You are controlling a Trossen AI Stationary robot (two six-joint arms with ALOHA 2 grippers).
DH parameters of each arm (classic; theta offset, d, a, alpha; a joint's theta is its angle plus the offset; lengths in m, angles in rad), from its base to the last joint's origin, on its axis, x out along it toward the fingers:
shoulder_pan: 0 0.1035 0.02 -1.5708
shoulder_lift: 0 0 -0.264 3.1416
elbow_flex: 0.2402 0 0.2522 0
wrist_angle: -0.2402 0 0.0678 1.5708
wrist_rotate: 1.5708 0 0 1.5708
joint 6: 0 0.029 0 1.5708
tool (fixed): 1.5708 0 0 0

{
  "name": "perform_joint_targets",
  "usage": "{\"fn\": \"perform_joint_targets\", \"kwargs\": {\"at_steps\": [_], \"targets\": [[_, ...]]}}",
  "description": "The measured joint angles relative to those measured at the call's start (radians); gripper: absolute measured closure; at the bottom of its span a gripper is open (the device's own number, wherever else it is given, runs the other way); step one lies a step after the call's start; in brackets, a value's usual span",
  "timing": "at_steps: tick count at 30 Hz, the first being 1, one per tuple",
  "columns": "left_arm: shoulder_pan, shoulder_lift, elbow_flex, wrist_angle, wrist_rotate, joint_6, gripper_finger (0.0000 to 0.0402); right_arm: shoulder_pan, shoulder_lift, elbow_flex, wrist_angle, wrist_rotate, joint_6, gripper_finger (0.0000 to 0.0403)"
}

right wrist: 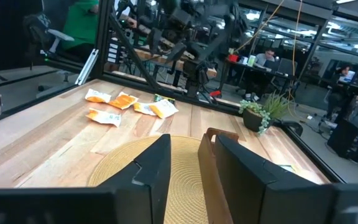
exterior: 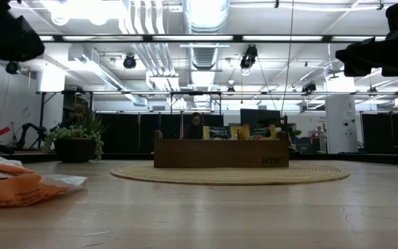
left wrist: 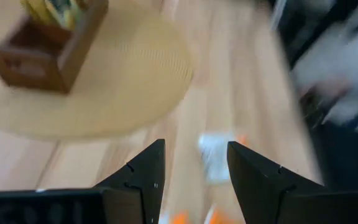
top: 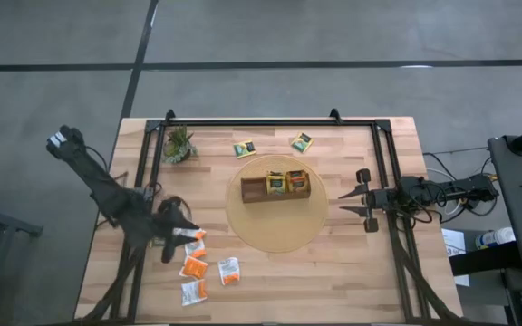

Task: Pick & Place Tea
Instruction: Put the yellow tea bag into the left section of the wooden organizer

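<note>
- High view: the wooden table carries a round woven mat at its middle, with the brown divided tray on it — two yellow-and-dark tea sachets stand in its compartments.
- Left gripper hangs over the table's near-left part, fingers spread and empty, just beside the cluster of orange and white tea sachets lying flat there.
- Right gripper waits at the mat's right edge, fingers apart, holding nothing.
- Two more yellow-and-dark sachets lie near the far edge — right of the small potted plant.
</note>
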Motion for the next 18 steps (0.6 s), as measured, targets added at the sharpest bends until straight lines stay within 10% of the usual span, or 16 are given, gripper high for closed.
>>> {"fn": "perform_joint_targets", "kwargs": {"at_steps": [9,18], "targets": [[-0.013,0.340,0.246,-0.495,0.243,-0.161,0.0235,0.000,0.000,0.000,0.000,0.000,0.000,0.0278],[-0.017,0.493,0.225,-0.561,0.406,-0.403,0.0235,0.000,0.000,0.000,0.000,0.000,0.000,0.0271]]}}
